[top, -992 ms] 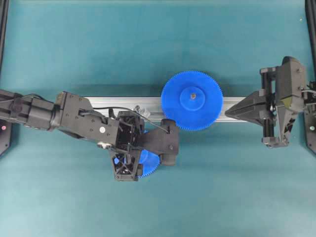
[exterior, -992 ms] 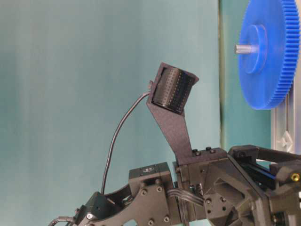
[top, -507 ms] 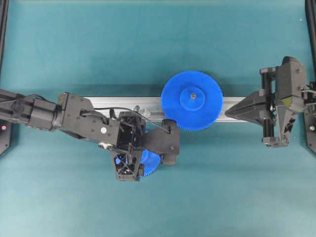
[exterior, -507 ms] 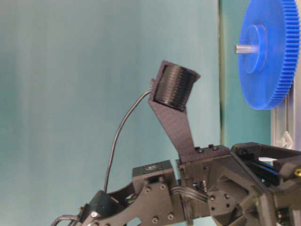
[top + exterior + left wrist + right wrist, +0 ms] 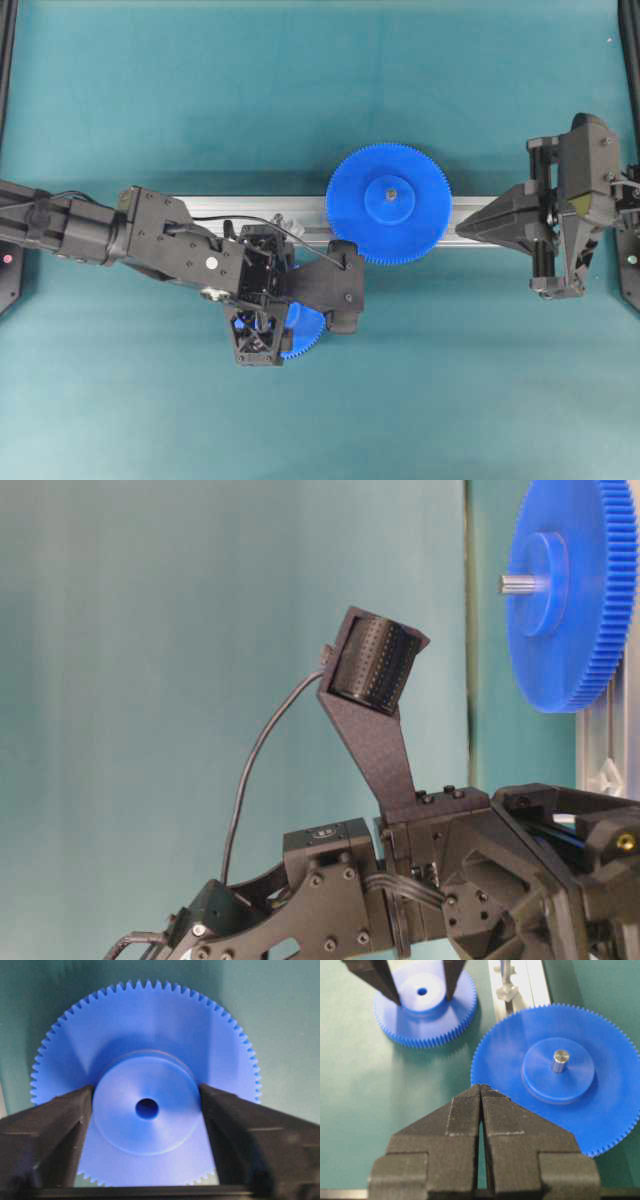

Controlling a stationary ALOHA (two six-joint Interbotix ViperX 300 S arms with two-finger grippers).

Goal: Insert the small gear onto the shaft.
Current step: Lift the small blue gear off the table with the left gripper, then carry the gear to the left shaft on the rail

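The small gear (image 5: 147,1125) is a blue toothed disc with a raised hub and a centre hole. It lies flat on the green table, just in front of the rail (image 5: 200,208), and only part of it shows under the left wrist (image 5: 303,333). My left gripper (image 5: 146,1091) is shut on its hub, one finger touching each side, as the right wrist view (image 5: 422,990) also shows. The shaft (image 5: 506,972) is a thin silvery pin on a small angular base on the rail, beside the left wrist (image 5: 283,222). My right gripper (image 5: 481,1087) is shut and empty.
The large blue gear (image 5: 389,203) sits on the rail's middle with a grey centre pin (image 5: 560,1060). The right gripper's tip (image 5: 462,228) rests near its right edge. Black frame posts stand at the left and right table edges.
My left gripper's fingers have drawn in onto the small gear's hub and the wrist has shifted slightly. The right arm and large gear have not moved.
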